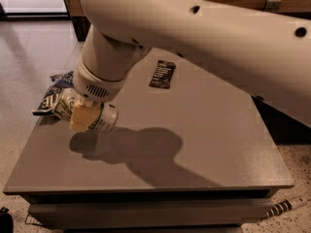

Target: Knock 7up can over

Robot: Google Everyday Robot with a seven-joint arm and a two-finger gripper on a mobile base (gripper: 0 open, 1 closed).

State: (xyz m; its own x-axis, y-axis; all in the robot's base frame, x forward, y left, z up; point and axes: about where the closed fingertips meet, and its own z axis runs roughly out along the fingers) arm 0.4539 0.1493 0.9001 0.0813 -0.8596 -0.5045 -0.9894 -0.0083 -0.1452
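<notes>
Risk: my gripper (81,119) holds the 7up can (103,118); pushing may sweep the chip bag (51,97) off.

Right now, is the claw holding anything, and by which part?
Yes, the 7up can, by its middle. The claw lies over the middle of the 7up can, beside the blue chip bag.

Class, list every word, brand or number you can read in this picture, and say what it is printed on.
Nothing reads clearly.
7up can: green logo marks, blurred.
Blue chip bag: white letters, blurred.
Black wrapper: white print, too small.
The tool, at the can: no text visible.
</notes>
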